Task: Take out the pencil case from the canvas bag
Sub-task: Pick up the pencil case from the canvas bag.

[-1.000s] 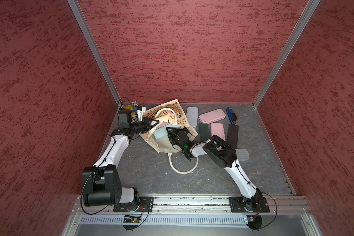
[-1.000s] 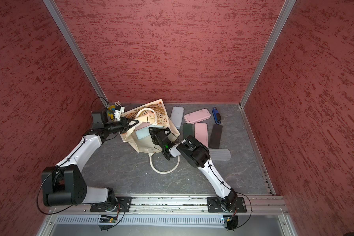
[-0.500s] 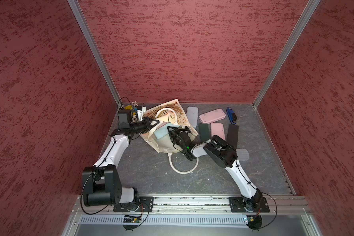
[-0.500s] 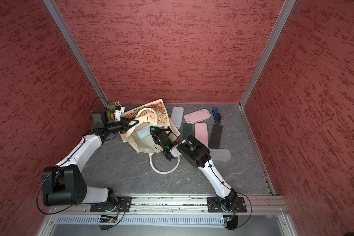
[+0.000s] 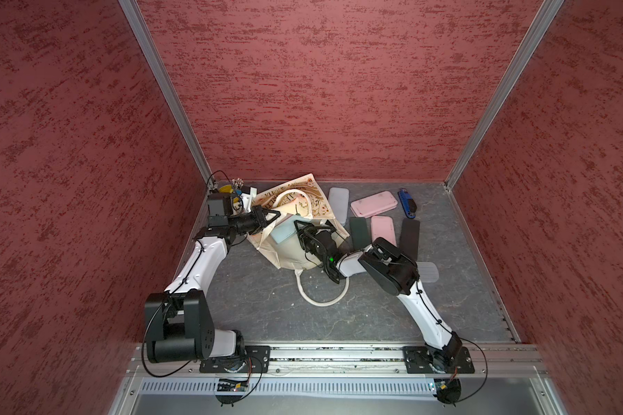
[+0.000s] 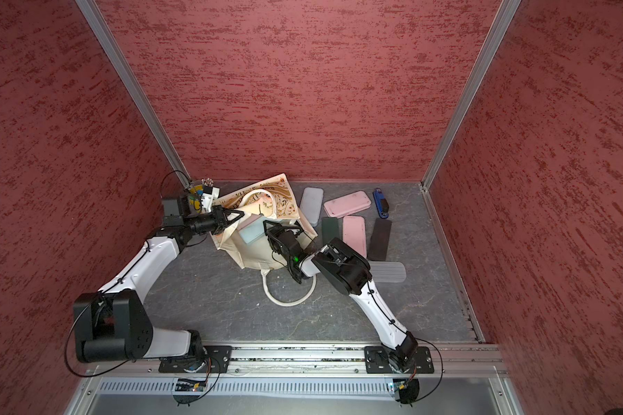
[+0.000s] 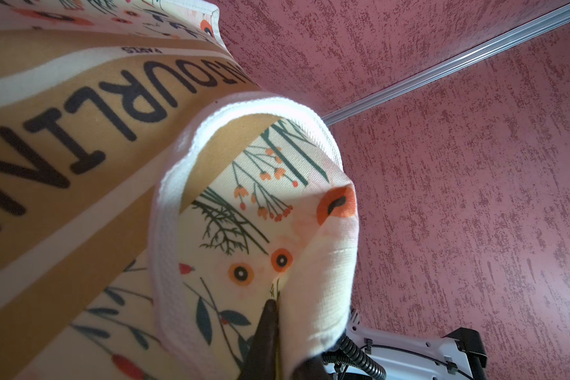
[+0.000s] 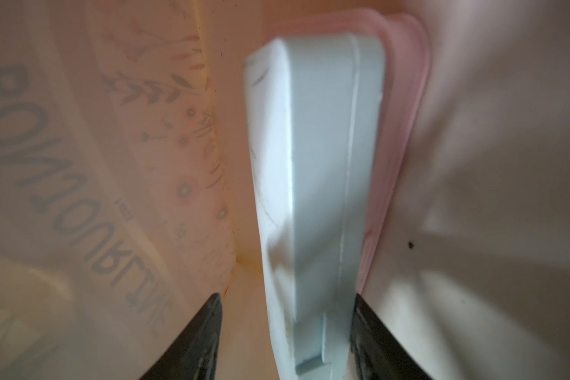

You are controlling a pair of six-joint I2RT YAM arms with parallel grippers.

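Inside the canvas bag (image 5: 281, 257), whose rim the left gripper (image 7: 273, 306) pinches, the pale blue pencil case (image 8: 316, 164) sits unclamped within the spread right gripper (image 8: 287, 296); closing and pulling it out remain

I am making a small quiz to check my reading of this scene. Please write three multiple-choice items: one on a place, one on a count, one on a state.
1. Where is the light blue pencil case?
A) in the mouth of the canvas bag
B) beside the blue tool at the back
C) in the yellow bucket

2. How many pink pencil cases lie on the table outside the bag?
A) one
B) two
C) four

3. How do the left arm's jaws stand?
A) wide open
B) shut on the bag's edge
C) shut on a pink case

Answers: A, both top views show it inside the opening; B, two lie flat there; B, the left wrist view shows cloth pinched.
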